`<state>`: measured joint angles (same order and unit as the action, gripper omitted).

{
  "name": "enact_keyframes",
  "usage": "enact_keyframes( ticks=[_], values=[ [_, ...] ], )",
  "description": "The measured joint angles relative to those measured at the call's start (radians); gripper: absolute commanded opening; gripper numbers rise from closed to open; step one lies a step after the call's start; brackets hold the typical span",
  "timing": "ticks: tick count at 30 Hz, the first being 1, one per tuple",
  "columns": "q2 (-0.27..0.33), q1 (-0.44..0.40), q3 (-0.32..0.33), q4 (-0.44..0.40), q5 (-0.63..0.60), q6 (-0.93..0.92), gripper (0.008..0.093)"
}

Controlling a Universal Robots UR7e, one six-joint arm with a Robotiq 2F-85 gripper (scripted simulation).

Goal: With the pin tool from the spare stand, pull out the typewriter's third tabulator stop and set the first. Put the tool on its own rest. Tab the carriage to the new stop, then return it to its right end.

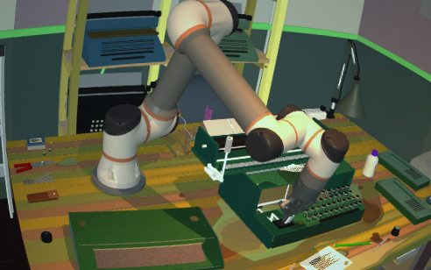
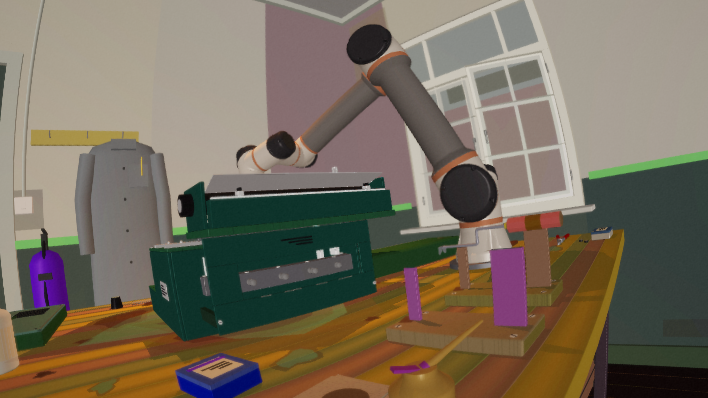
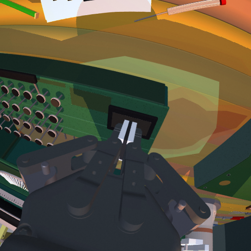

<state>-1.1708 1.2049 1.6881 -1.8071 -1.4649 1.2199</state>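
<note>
A black rectangular key [image 3: 131, 122] sits at the front left corner of the green typewriter [image 1: 280, 188], beside the round keys [image 3: 30, 111]. My gripper [image 3: 127, 131] has its fingertips on this black key [image 1: 282, 222]. The carriage [image 1: 227, 147] sits toward the typewriter's left in the side camera. At the back of the machine a grey stop bar [image 2: 295, 272] carries several stops, with two white tabs [image 2: 327, 253] raised above it. The pin tool [image 2: 480, 241] lies across a wooden stand behind the purple posts. My gripper is closed and holds nothing.
A green case lid [image 1: 142, 241] lies on the bench left of the typewriter. A stand with purple posts [image 2: 507, 287] sits near the bench's back edge. A white bottle [image 1: 370, 163], a desk lamp [image 1: 350, 98] and two green trays [image 1: 403, 168] stand to the right. A wooden-handled awl [image 3: 189, 8] lies in front.
</note>
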Motion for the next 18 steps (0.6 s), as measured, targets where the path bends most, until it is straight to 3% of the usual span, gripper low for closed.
enact_keyframes(
  ticks=[18],
  values=[
    [-0.008,0.0,-0.009,0.017,0.0,0.0,0.008]
  ],
)
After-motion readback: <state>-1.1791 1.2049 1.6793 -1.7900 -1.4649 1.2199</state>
